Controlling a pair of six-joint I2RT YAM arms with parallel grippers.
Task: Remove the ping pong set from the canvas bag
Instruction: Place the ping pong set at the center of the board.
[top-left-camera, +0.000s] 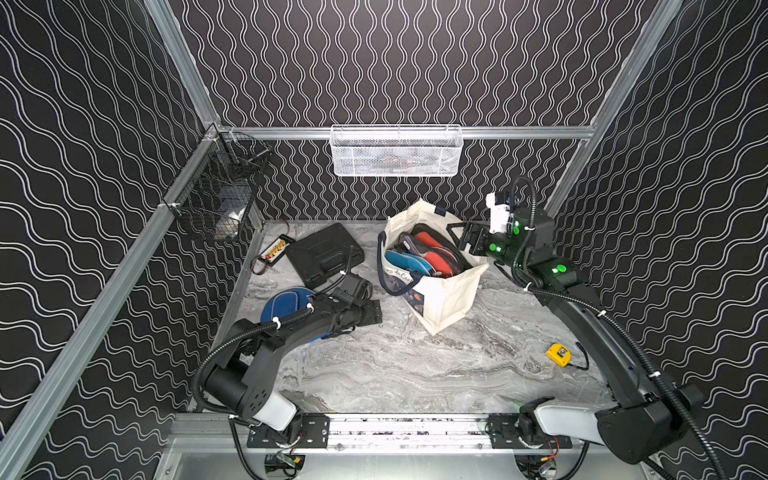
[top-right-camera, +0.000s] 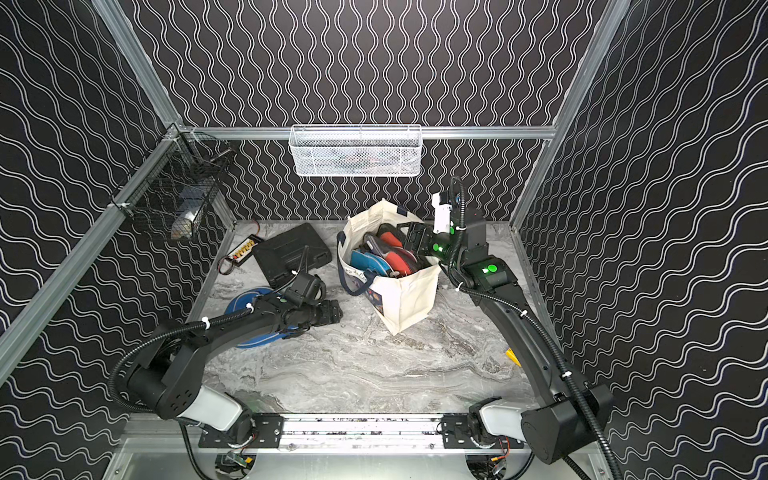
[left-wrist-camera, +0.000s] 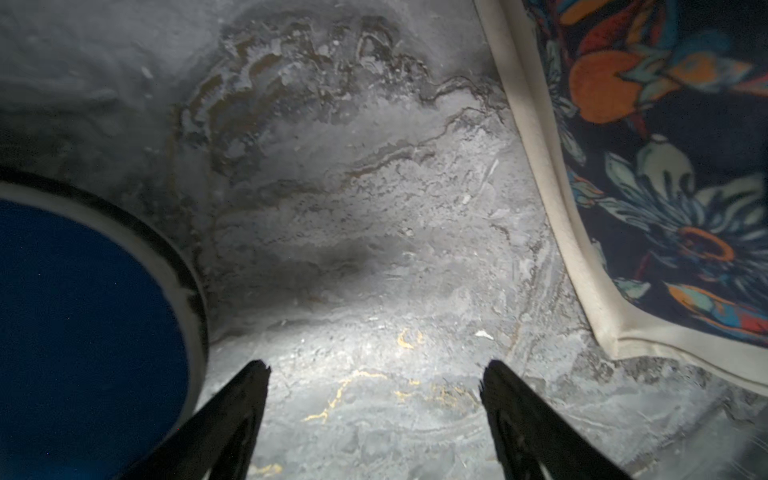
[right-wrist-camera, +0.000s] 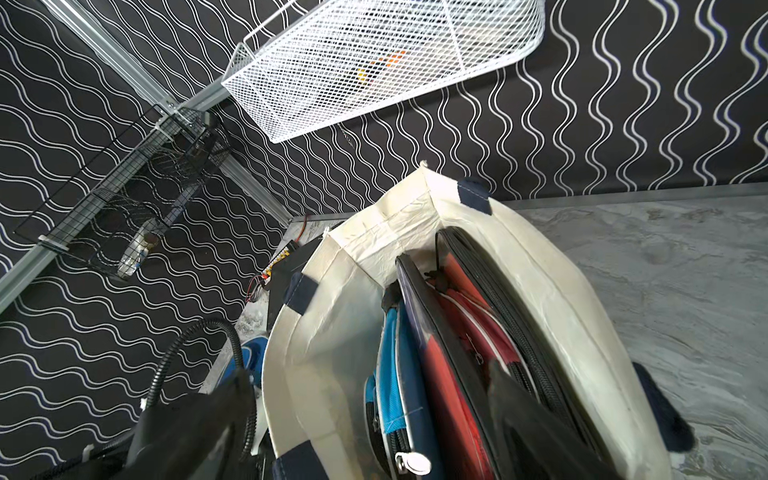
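The cream canvas bag (top-left-camera: 449, 291) (top-right-camera: 409, 293) with navy handles and a floral print stands upright at mid-table. In its open mouth stand the ping pong set's zipped paddle cases, a blue one (top-left-camera: 405, 259) (right-wrist-camera: 395, 365) and a red one (top-left-camera: 438, 251) (right-wrist-camera: 461, 332). My right gripper (top-left-camera: 463, 237) (right-wrist-camera: 370, 399) hangs open over the bag's mouth. One of its fingers is outside the bag wall and the other lies over the red case. Another blue round case (top-left-camera: 286, 301) (left-wrist-camera: 83, 332) lies flat under my left arm. My left gripper (top-left-camera: 372, 312) (left-wrist-camera: 374, 374) is open and empty over bare table, between that case and the bag (left-wrist-camera: 665, 166).
A black hard case (top-left-camera: 324, 253) and a connector board with yellow plugs (top-left-camera: 274, 249) lie at the back left. A yellow tape measure (top-left-camera: 559, 354) sits near the right arm. A white mesh basket (top-left-camera: 395, 151) and a black wire basket (top-left-camera: 216, 199) hang on the walls.
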